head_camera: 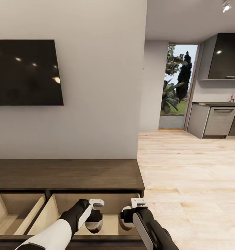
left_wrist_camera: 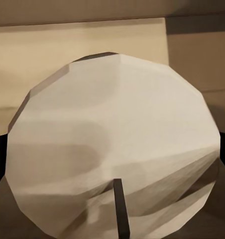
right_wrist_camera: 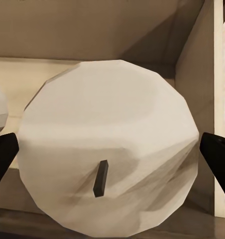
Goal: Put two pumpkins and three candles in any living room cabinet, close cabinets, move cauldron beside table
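Head view: left gripper and right gripper each hold candle over open cabinet drawer, near its front edge. Fingers clamped on candles. Lower fully before release, keep candles upright, apart.

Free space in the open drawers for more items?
Left drawer shows a bare pale floor. Right drawer is crowded at its front, where left gripper and right gripper each carry a candle. Cabinet top is bare.
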